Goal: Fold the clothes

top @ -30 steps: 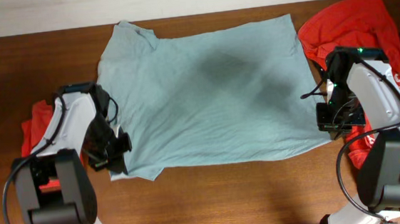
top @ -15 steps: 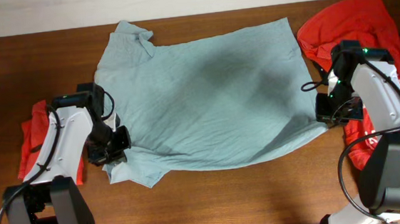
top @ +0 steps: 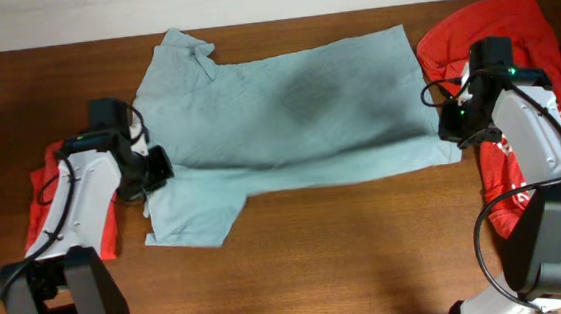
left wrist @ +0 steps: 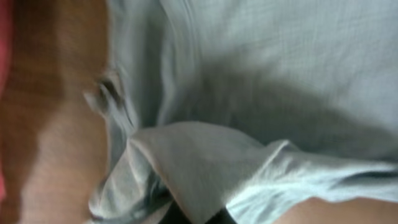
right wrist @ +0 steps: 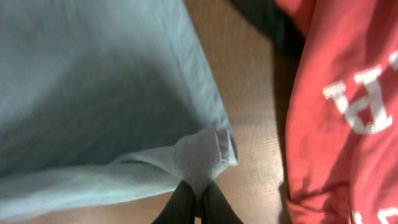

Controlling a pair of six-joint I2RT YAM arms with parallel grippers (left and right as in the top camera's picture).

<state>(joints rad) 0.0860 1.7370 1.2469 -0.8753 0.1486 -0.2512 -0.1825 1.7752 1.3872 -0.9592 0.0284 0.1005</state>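
Currently the pale grey-blue T-shirt (top: 287,116) lies spread across the middle of the desk (top: 320,274), reaching from the left arm to the right arm. Its near edge is drawn up into a long fold running left to right. One flap of it lies flat at the near left.

The left hand (top: 156,169) sits at the shirt's left side, its jaws pinched tight on a bunch of the grey-blue cloth. In the left wrist view the cloth rises in a peak to that grip.

The right hand (top: 450,124) is at the shirt's right edge, closed narrow on the corner. In the right wrist view the hem curls over its dark fingers (right wrist: 181,204).

The large orange-red T-shirt (top: 512,38), with white lettering, lies at the far right, just beside the grey-blue one and partly under the right arm. The small folded orange-red T-shirt (top: 48,195) lies at the left edge, partly hidden by the left arm.
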